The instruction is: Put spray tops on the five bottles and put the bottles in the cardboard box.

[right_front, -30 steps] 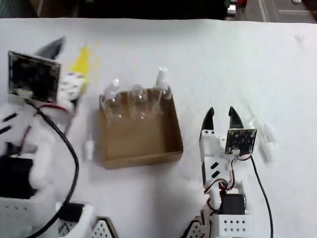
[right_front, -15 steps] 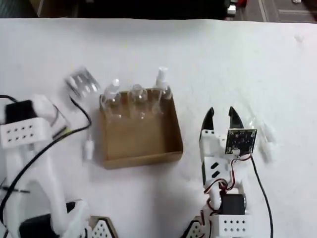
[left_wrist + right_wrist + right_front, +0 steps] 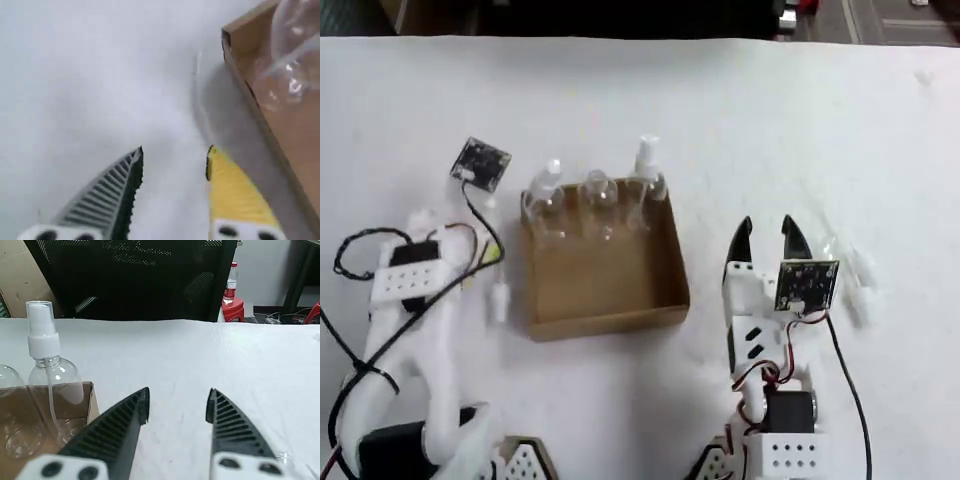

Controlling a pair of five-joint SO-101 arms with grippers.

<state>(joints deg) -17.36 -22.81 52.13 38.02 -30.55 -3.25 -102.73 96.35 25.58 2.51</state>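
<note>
Over the last second the left arm (image 3: 415, 275) has dropped from high above the tabletop (image 3: 720, 120) to a low pose at 9 o'clock of the cardboard box (image 3: 605, 275). Its left gripper (image 3: 175, 155) now hangs released, jaws apart with nothing between them, over bare surface just beside the box wall. The right gripper (image 3: 767, 235) has not moved. It stays at 3 o'clock of the box, spread open and empty. The box and its contents have also stayed put.

That descent probably sets up a pick of the loose spray top (image 3: 500, 297), which lies on the tabletop at 9 o'clock of the box, near the arm. Three bottles (image 3: 598, 200) stand in a row along the box's 12 o'clock wall, so by my count two remain. The capped bottle (image 3: 50, 375) nearest 3 o'clock clearly wears a white sprayer. I cannot tell whether the other two do. Faint clear shapes (image 3: 855, 270) at 3 o'clock of the right gripper may be the remaining pieces.

The box is matte brown card, shallow, straight-walled and open-topped. The bottles are glossy clear plastic with rounded shoulders, and a thin dip tube shows inside the capped one. The tabletop is plain white and slightly creased. Both grippers have ridged jaws that taper to points, grey and yellow on the left and black on the right.
</note>
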